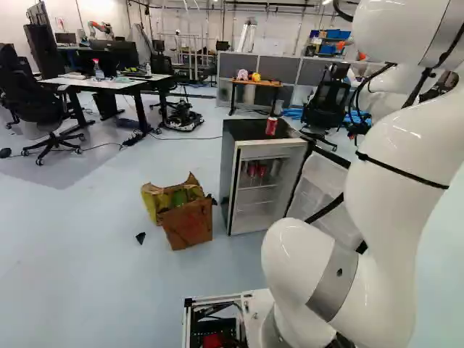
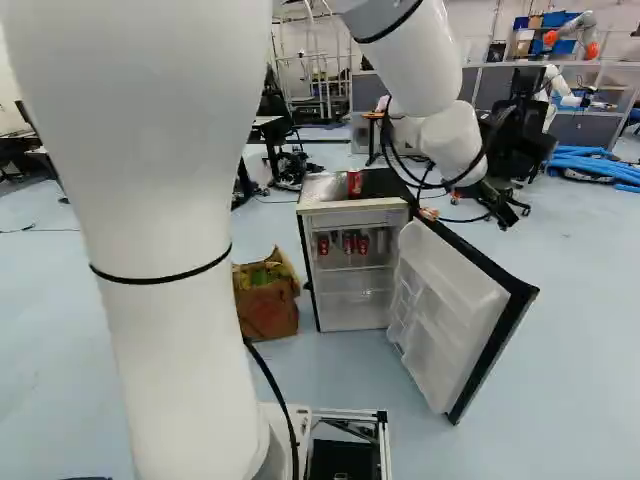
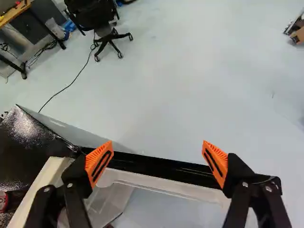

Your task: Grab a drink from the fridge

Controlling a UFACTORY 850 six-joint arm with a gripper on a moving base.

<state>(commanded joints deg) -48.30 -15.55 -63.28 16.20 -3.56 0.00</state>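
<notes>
My gripper [image 2: 497,207] hangs above the fridge's swung-out door [image 2: 450,310] in the right base view. In the wrist view the gripper [image 3: 156,161] stands open, its orange pads wide apart with nothing gripped; the door's black top edge [image 3: 161,168] runs behind them, and the fridge top [image 3: 28,142] lies beside one finger. The fridge [image 1: 250,181] faces the base with its inside exposed. Red cans [image 2: 323,245] stand on its upper shelf, with paler cans beside them. Another red can [image 1: 271,126] stands on top of the fridge.
A brown bag [image 1: 190,223] with yellow-green stuff stands on the floor beside the fridge. Behind are an office chair [image 1: 326,105], a small wooden table [image 1: 255,83] and blue tubes [image 2: 600,165]. Desks [image 1: 109,83] stand farther left in the left base view. Another robot [image 2: 575,35] is at the back.
</notes>
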